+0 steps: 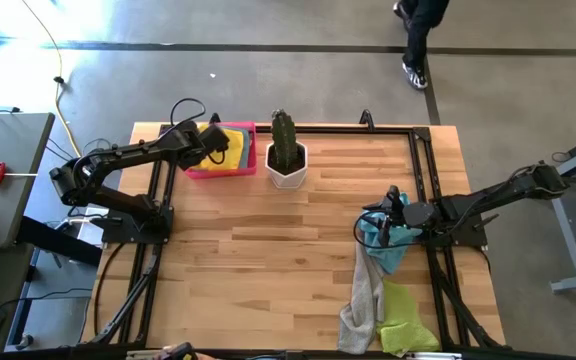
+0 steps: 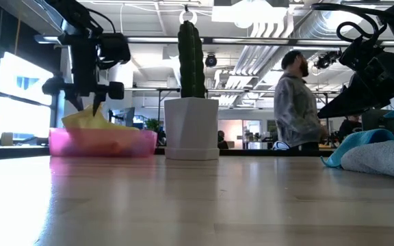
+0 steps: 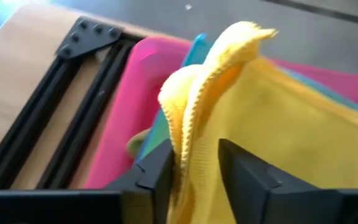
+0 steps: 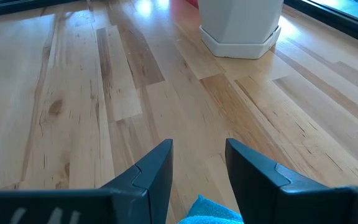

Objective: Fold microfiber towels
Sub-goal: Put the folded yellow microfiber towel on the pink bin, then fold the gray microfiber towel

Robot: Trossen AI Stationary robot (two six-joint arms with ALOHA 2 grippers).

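Note:
My left gripper (image 1: 213, 150) reaches over the pink tray (image 1: 200, 170) at the table's far left and is opening around the yellow towel (image 3: 291, 124), which lies in the tray on a light blue towel (image 3: 194, 46). My right gripper (image 1: 392, 200) is open at the table's right, its fingers (image 4: 160, 168) pointing toward the table's left, just above a light blue towel (image 1: 383, 240). A bit of that towel (image 4: 210, 214) shows low between the fingers; I cannot tell whether it touches them. A grey towel (image 1: 363, 300) and a lime green towel (image 1: 408, 320) lie on the table toward the near edge. My left gripper has a raised fold of the yellow towel (image 3: 191, 124) loose between its two fingers, several layers thick. The fingers come from above, pointing down (image 2: 91, 102). The fold stands up as a peak (image 2: 91, 119) above the tray's rim, while the rest of the towel lies in the tray.
A cactus in a white pot (image 1: 287, 160) stands beside the tray at the far middle. Black frame rails (image 1: 423, 180) run along the table's sides. A person (image 1: 418, 40) walks on the floor beyond the far edge. Bare wood (image 1: 268, 260) lies in the middle.

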